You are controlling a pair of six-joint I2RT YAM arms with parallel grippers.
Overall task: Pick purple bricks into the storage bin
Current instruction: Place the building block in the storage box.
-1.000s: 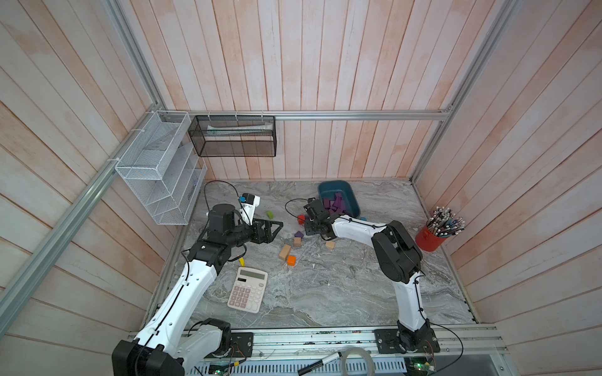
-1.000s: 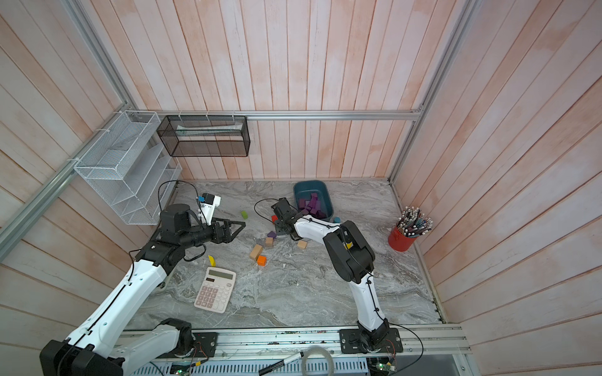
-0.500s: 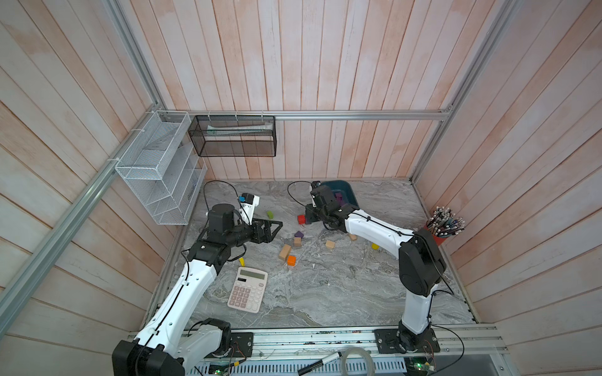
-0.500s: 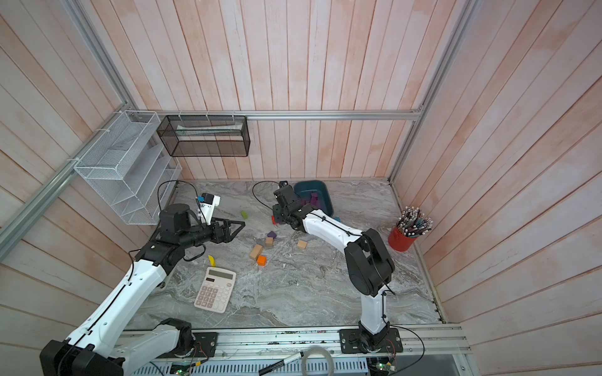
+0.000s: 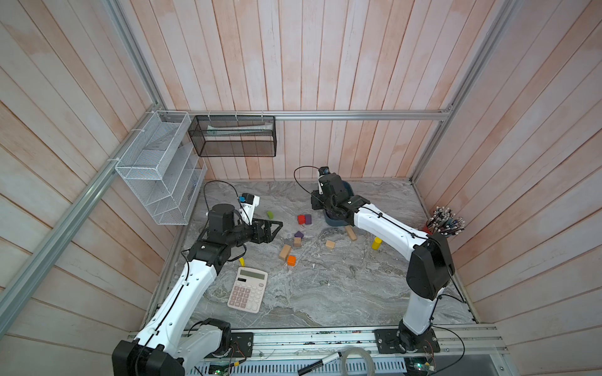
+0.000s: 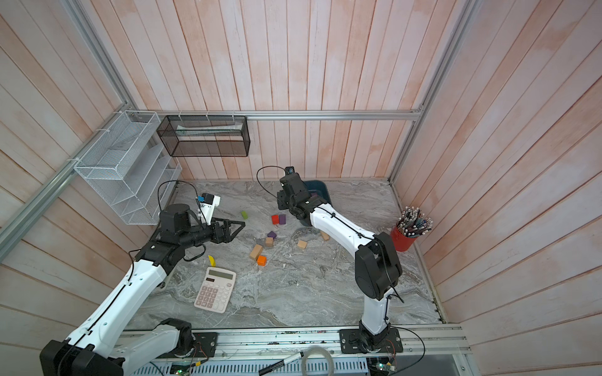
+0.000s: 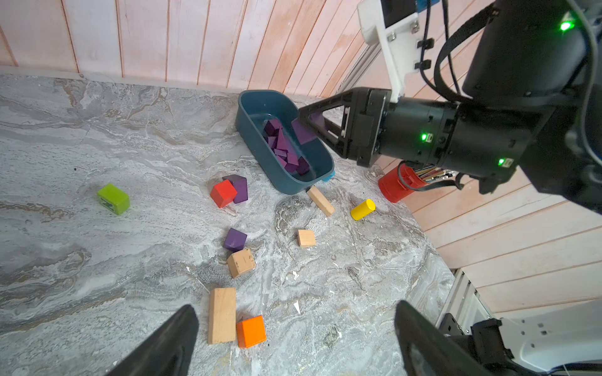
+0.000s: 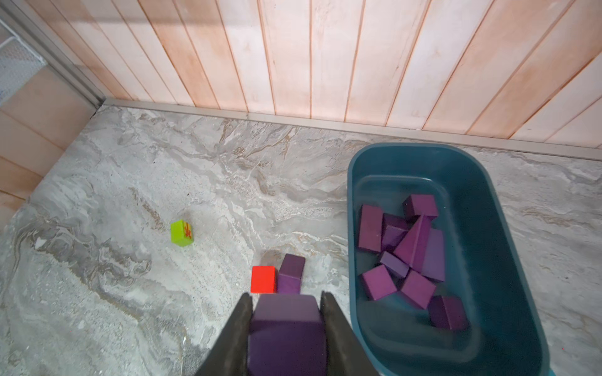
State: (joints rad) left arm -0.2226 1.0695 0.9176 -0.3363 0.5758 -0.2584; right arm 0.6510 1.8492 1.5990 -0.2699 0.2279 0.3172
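Note:
My right gripper (image 8: 286, 294) is shut on a purple brick (image 8: 286, 325) and holds it in the air by the rim of the teal storage bin (image 8: 350, 195). The left wrist view shows that brick (image 7: 301, 132) in the right gripper (image 7: 304, 122) against the bin (image 7: 250, 130). Several purple bricks (image 8: 413, 244) lie inside the bin. One purple brick (image 5: 308, 219) rests on the table against a red block (image 5: 301, 218). Another purple brick (image 5: 298, 234) lies nearer the front. My left gripper (image 7: 294, 309) (image 5: 277, 226) hangs open and holds nothing, left of the blocks.
Loose on the marble table are tan blocks (image 5: 284, 251), an orange cube (image 5: 291, 260), a green block (image 5: 270, 214) and a yellow cylinder (image 5: 377, 243). A calculator (image 5: 247, 289) lies front left. A red pen cup (image 6: 404, 239) stands at the right wall. Wire racks (image 5: 156, 169) hang at the back left.
My right arm has risen from the loose blocks with the purple brick and swung back toward the bin. The left arm has stayed where it was.

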